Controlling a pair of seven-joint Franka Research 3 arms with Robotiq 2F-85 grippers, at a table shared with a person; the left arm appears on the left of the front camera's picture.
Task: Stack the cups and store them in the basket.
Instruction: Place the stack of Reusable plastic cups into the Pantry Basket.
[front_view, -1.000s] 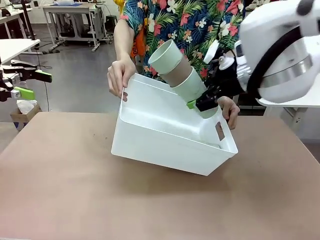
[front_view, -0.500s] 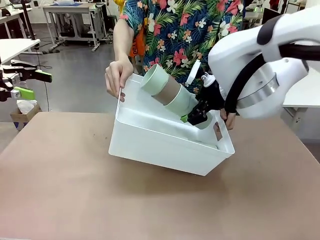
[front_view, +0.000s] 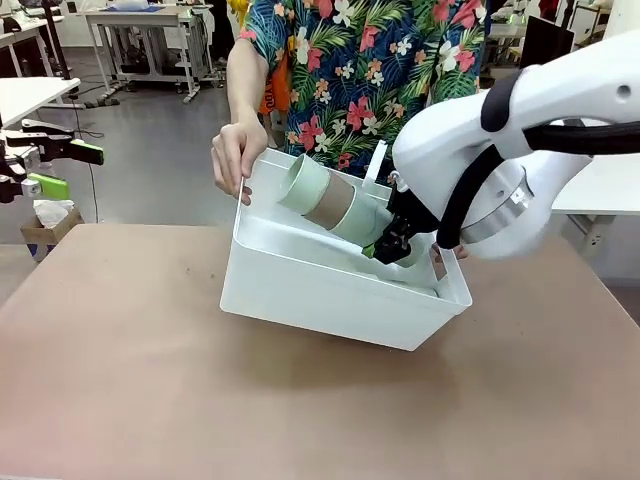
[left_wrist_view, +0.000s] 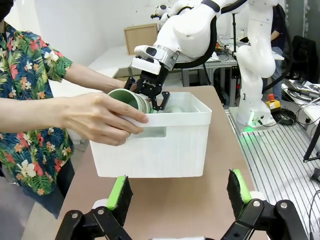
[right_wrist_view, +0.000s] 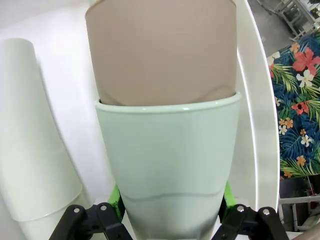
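Gripping three nested cups inside one tilted basket, right end effector, left end effector open

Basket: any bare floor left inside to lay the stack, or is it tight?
Bare floor runs along the basket's left half, below the stack held by the right gripper. Crowded at the right end, where another mint cup lies beside the stack. The person's hand grips the far-left rim.

Robotics lab: workbenches, robot arms.
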